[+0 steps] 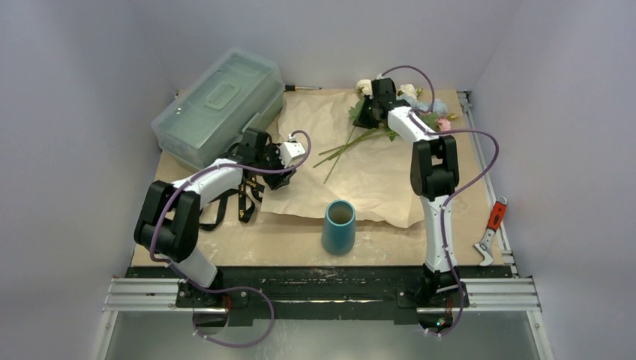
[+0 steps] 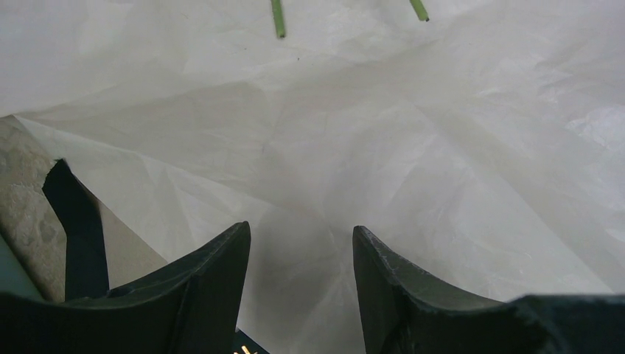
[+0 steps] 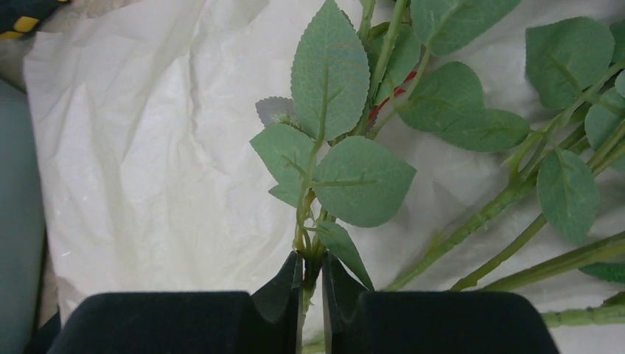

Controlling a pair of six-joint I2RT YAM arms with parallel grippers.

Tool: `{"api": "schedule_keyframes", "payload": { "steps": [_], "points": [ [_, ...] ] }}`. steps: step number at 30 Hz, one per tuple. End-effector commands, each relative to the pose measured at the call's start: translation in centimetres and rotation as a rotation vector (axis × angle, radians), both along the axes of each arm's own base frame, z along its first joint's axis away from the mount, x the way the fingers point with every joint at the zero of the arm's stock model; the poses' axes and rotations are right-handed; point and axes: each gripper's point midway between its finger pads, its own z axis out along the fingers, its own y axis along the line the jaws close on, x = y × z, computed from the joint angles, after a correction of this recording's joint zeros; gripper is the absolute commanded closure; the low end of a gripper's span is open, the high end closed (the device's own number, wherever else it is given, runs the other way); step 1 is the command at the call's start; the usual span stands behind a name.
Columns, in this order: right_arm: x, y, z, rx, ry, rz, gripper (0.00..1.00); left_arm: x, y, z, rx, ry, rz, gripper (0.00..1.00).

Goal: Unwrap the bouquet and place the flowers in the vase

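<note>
The bouquet lies unwrapped: its tan paper (image 1: 337, 161) is spread flat on the table. The flowers (image 1: 424, 105) rest on the paper's far right, and their green stems (image 1: 346, 146) point toward the middle. My right gripper (image 3: 311, 267) is shut on a thin leafy stem (image 3: 313, 221) of the flowers, at the far end of the paper (image 1: 369, 112). My left gripper (image 2: 301, 237) is open over the paper's left part (image 1: 287, 171), with only bare paper (image 2: 354, 147) between its fingers. The teal vase (image 1: 339, 226) stands upright near the paper's front edge.
A translucent grey-green toolbox (image 1: 217, 105) sits at the far left. The black ribbon (image 1: 241, 202) lies beside the paper under my left arm, and it shows at the lower left of the left wrist view too (image 2: 74, 221). A screwdriver (image 1: 301, 88) lies at the back; a red-handled tool (image 1: 491, 229) lies at the right edge.
</note>
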Motion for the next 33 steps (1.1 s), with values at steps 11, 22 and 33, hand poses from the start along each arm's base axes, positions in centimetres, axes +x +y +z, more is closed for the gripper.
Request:
{"api": "schedule_keyframes", "payload": {
  "steps": [11, 22, 33],
  "points": [
    [-1.4, 2.7, 16.0, 0.203, -0.319, 0.098, 1.0, 1.8, -0.8, 3.7, -0.061, -0.084, 0.036, 0.43],
    [-7.3, 2.8, 30.3, 0.244, -0.761, 0.284, 1.0, 2.6, -0.4, 3.4, -0.101, -0.035, 0.114, 0.34],
    [-17.0, 2.6, 39.2, 0.266, -1.022, 0.458, 1.0, 3.5, 0.1, 5.0, -0.188, -0.021, 0.193, 0.23]
  ]
}}
